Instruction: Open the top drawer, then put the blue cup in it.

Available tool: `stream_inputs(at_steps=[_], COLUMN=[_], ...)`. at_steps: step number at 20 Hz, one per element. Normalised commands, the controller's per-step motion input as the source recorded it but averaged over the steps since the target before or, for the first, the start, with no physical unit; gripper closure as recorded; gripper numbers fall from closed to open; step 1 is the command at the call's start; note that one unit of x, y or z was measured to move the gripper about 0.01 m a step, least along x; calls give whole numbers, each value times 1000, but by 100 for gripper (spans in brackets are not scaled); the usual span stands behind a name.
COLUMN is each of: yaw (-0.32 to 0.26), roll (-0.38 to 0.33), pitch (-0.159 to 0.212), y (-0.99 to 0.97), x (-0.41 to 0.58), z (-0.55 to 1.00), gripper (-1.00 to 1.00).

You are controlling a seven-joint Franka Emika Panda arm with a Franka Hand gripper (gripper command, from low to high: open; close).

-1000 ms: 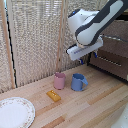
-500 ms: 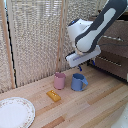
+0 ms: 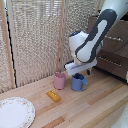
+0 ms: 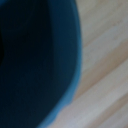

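Observation:
The blue cup stands upright on the wooden table, its handle toward the exterior view's right, just beside the pink cup. My gripper hangs right over the blue cup, with its fingertips at the rim. The wrist view is filled by the blue cup's dark inside and rim, very close and blurred, with no fingers showing. The dark brown dresser stands at the exterior view's right. My arm hides part of its top drawer, and I cannot tell whether that drawer is open.
A yellow block lies in front of the pink cup. A white plate sits at the near corner on the exterior view's left. A woven screen stands behind the table.
The arm has come down and slightly toward the exterior view's left, bringing the gripper from above the cups onto the blue cup's rim. The cups have not moved.

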Motion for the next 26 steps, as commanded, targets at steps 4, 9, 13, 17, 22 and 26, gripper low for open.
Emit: stream_inputs(at_steps=[4, 9, 13, 17, 22, 26], yaw=[25, -65, -36, 0, 6, 28], roll=[149, 36, 1, 11, 0, -12], pitch=[-132, -27, -5, 1, 0, 0], y=[-155, -63, -38, -27, 18, 64], x=[-31, -171, -190, -92, -47, -16], z=[-357, -194, -66, -4, 0, -6], gripper=[-100, 100, 100, 100, 100, 100])
